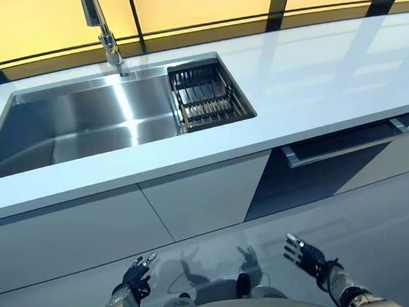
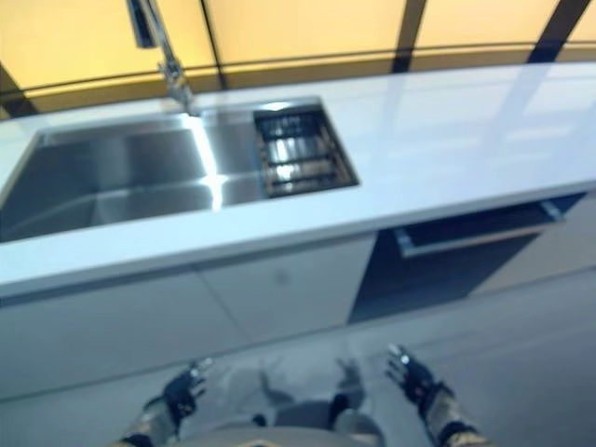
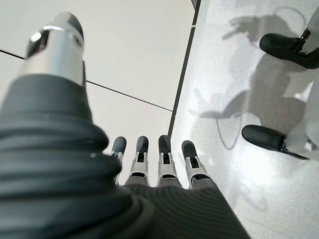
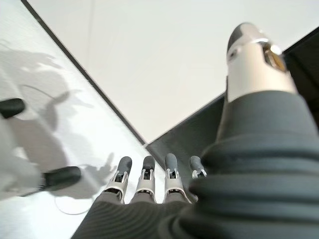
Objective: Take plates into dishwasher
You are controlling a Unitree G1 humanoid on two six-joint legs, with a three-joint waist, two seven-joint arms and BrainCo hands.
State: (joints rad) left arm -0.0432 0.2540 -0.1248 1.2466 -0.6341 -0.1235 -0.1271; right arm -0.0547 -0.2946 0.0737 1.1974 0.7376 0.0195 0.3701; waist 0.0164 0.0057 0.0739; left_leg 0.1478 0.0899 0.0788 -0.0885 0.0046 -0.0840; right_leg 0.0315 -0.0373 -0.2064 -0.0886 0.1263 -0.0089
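No plates show in any view. The dishwasher [image 1: 332, 166] is a dark panel under the counter at the right, its door ajar at the top with a silver handle bar [image 1: 348, 145]. My left hand [image 1: 137, 274] hangs low at the lower left, open and empty, in front of the white cabinet doors [image 3: 124, 64]. My right hand [image 1: 304, 254] hangs low at the lower right, open and empty, below the dishwasher; its wrist view shows straight fingers [image 4: 144, 179] toward the dark panel [image 4: 189, 134].
A white counter [image 1: 325, 75] runs across the view. A steel sink [image 1: 83, 123] with a tall tap [image 1: 105, 34] is set in it, with a dark wire rack [image 1: 207, 97] at the sink's right end. White cabinet doors [image 1: 200, 196] stand under the sink.
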